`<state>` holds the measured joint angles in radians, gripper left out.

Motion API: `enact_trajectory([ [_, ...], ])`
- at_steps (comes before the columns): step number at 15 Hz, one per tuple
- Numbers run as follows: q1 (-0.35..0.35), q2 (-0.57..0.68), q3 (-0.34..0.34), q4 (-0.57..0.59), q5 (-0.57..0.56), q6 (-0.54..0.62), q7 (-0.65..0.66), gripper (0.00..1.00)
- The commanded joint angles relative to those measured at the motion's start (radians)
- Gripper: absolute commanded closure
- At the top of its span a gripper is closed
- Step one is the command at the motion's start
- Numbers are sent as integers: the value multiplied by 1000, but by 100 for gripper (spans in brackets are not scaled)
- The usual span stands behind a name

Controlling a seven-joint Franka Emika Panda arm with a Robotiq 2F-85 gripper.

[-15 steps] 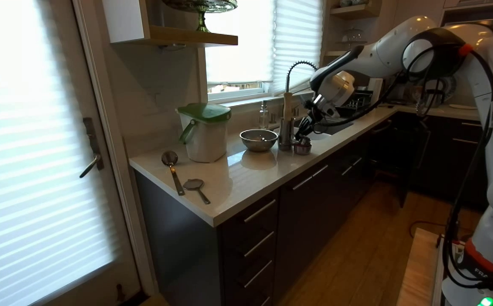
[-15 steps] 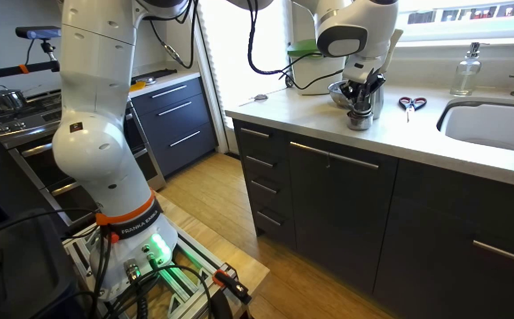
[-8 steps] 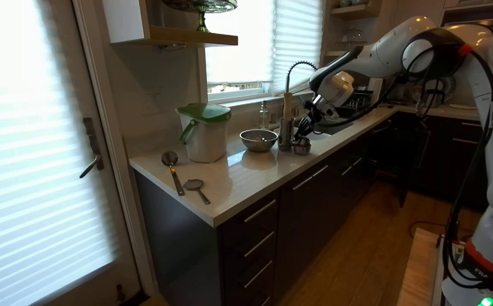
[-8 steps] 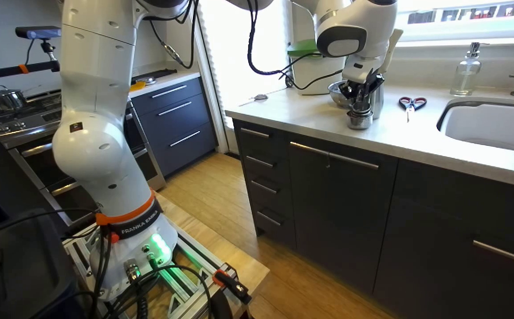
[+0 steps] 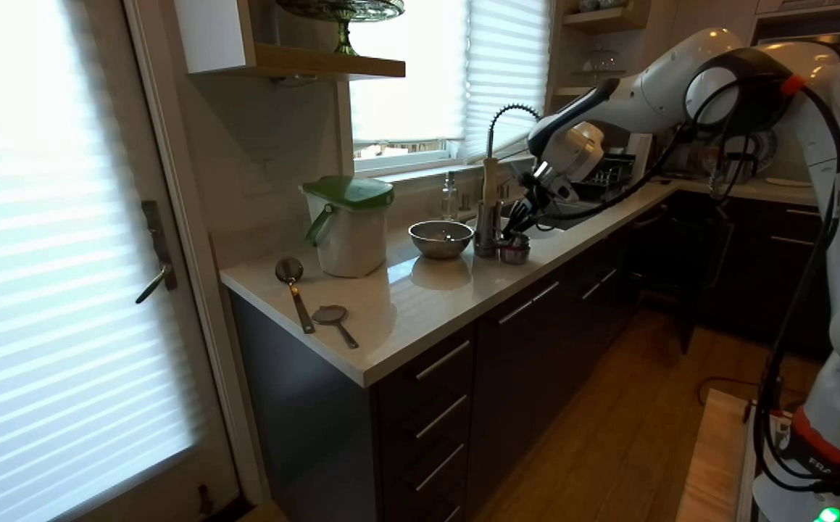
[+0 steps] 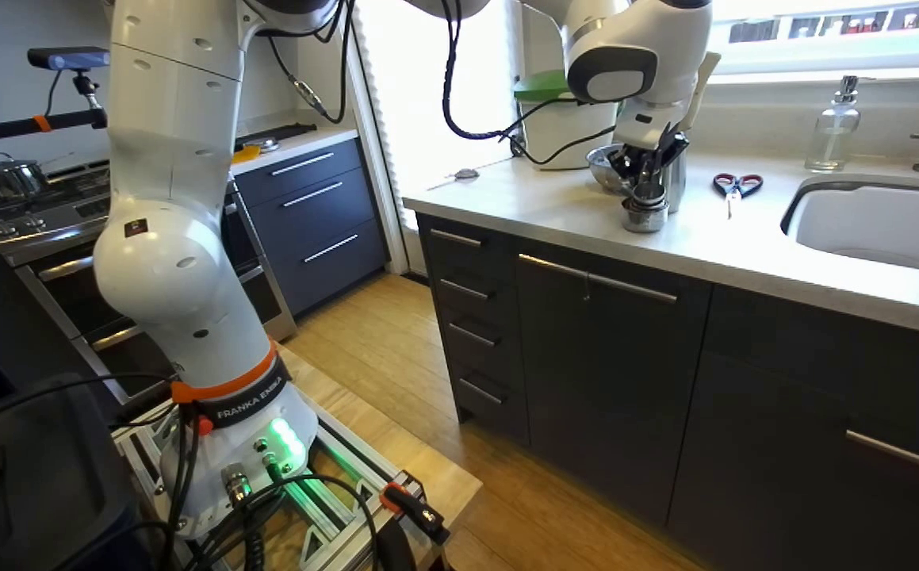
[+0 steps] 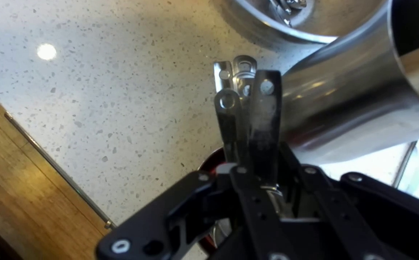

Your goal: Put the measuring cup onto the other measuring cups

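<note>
The measuring cup [image 6: 649,193] is small and silvery. Its wide dark handle [image 7: 266,119] points away from my gripper in the wrist view. My gripper [image 7: 263,159] is closed round this handle; its fingertips are partly hidden. In both exterior views the gripper [image 5: 512,230] [image 6: 651,181] points down, and the measuring cup [image 5: 517,238] sits on or in the top of the other measuring cups [image 5: 514,254] [image 6: 644,220]. Those are a silvery nested stack on the counter near its front edge. Several of their handles [image 7: 226,112] show beside the held one. Contact between cups is mostly hidden.
A metal utensil holder [image 5: 487,235] [image 7: 339,97] stands right beside the cups. A metal bowl [image 5: 440,241] holding small shiny things is close by. Scissors [image 6: 737,189] lie near the sink [image 6: 887,226]. A green-lidded bin [image 5: 353,232] and two long-handled scoops [image 5: 293,286] [image 5: 333,317] are farther off.
Very little. The gripper and the held measuring cup have shifted only slightly at the stack; the other things have not moved.
</note>
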<state>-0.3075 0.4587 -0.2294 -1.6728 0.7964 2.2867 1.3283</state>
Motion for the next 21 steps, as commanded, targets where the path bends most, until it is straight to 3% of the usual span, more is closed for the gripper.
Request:
enact_trajectory([
  [1, -13, 5, 0, 10, -15, -32, -29, 95],
  [4, -17, 10, 8, 14, -1, -47, -66, 93],
  [6, -17, 9, 8, 13, 1, -49, -80, 55],
  [9, -17, 2, 5, 8, 0, -49, -93, 31],
  [13, -12, -9, 2, 0, -8, -51, -99, 19],
  [14, -8, -14, 1, -3, -16, -55, -100, 21],
  [17, 10, -23, -2, -7, -43, -62, -95, 15],
  [21, 39, -24, -3, -1, -109, -82, -65, 19],
])
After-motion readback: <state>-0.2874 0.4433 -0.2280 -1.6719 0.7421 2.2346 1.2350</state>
